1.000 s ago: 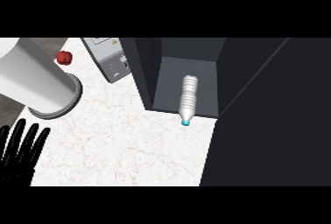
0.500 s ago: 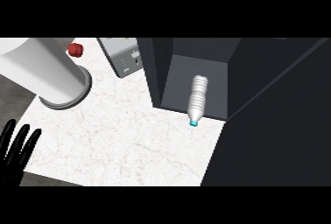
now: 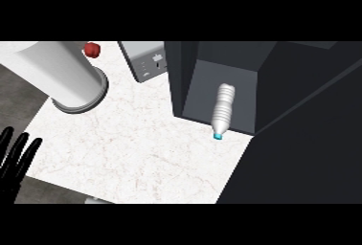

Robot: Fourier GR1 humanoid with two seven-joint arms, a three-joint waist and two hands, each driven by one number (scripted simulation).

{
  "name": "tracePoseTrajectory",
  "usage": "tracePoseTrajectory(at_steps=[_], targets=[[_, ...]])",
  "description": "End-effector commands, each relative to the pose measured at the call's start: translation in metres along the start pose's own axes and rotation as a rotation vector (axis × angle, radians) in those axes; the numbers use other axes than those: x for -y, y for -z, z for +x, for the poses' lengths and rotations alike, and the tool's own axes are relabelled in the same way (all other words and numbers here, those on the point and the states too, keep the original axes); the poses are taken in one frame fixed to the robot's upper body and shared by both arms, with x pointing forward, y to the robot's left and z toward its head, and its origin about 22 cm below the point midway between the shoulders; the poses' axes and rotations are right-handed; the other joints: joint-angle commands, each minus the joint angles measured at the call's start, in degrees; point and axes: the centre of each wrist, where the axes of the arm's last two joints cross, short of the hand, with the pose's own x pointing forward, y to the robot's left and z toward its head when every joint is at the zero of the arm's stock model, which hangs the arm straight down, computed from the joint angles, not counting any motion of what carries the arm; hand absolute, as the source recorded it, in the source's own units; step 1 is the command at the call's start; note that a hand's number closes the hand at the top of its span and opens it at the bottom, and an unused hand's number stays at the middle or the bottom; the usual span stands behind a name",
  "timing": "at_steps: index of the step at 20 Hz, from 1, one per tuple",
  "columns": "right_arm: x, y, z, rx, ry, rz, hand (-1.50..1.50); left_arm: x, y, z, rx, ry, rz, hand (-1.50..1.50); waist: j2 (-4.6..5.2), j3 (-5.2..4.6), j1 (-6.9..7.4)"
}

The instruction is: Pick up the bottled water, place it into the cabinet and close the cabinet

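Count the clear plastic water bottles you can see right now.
1. The clear ribbed plastic water bottle lies on its side inside the open dark cabinet, its blue cap pointing out toward the white marble counter. The cabinet's dark depths could hide more.

A single head view looks steeply down onto the marble counter top [image 3: 141, 148] from above its near edge, with the far side toward the top of the frame. It sits high enough to cover most of the counter, with the open cabinet [image 3: 212, 67] at upper right and the left hand [image 3: 16, 165] at the lower left edge.
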Motion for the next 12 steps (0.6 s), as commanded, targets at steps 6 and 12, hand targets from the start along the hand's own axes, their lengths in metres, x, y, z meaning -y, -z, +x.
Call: tracePoseTrajectory(at_steps=[6, 12], targets=[[-0.003, 0.017, 0.011, -0.017, -0.067, 0.139, 1.5, -0.006, 0.001, 0.005, -0.004, 0.011, 0.003, -1.5, -0.11, -0.35, 0.27], [0.004, 0.022, 0.009, 0.012, -0.083, 0.115, 1.5, -0.012, 0.001, 0.007, -0.006, 0.011, 0.006, -1.5, 0.27, -0.38, 0.12]])
